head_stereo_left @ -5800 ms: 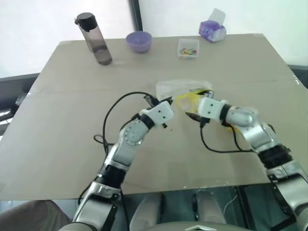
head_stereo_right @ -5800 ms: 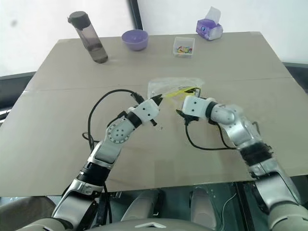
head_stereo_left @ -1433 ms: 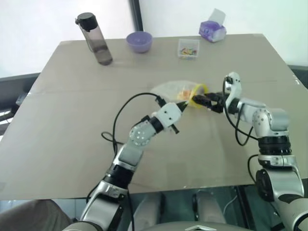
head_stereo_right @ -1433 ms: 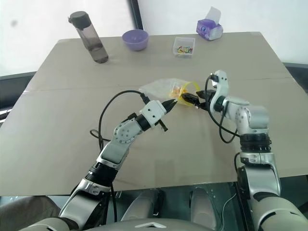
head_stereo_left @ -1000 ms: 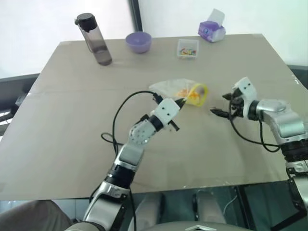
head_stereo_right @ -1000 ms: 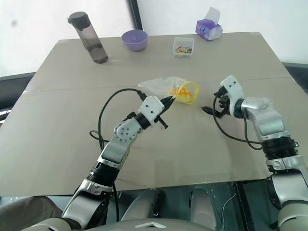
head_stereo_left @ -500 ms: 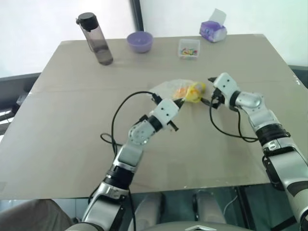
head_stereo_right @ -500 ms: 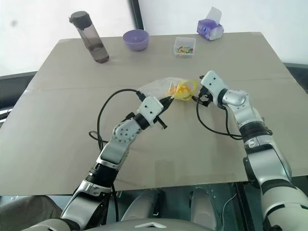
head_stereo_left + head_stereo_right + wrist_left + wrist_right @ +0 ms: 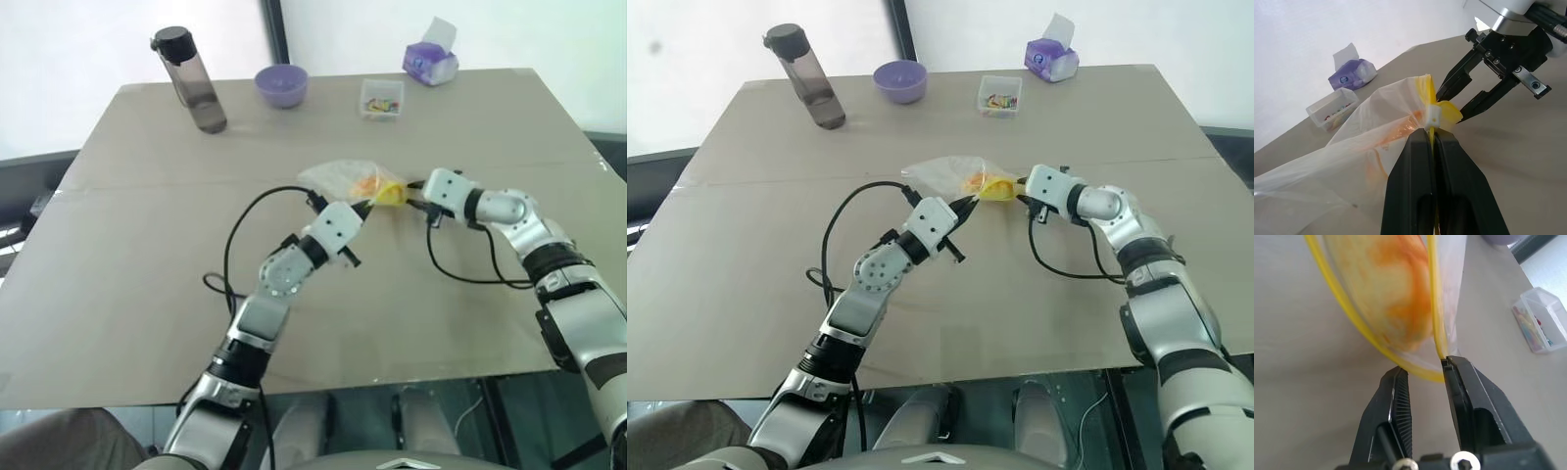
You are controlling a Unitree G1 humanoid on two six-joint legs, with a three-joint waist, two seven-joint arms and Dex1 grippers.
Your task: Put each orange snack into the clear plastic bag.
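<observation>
Since a second ago the right gripper (image 9: 1022,198) has swung in from the open table on the right to the mouth of the clear plastic bag (image 9: 945,174), and its jaws have narrowed from wide open.

From left to right: a dark water bottle (image 9: 192,79), a purple bowl (image 9: 281,84) and a small clear box (image 9: 382,98) stand along the far edge of the table (image 9: 118,284), with a tissue pack (image 9: 430,64) at the far right. At the centre, the left gripper (image 9: 1433,139) is clamped tight on the bag's yellow strip (image 9: 1426,90). An orange snack (image 9: 1396,289) already sits inside the bag. The right gripper's jaws are partly open, straddling the yellow rim, one finger (image 9: 1462,391) touching it, nothing gripped yet.

To do this step well, the right jaws should probably close squarely on the strip itself, not the loose film, while the left holds steady.

The crinkled plastic blurs the snack's shape, so whether more than one is inside cannot be told.
</observation>
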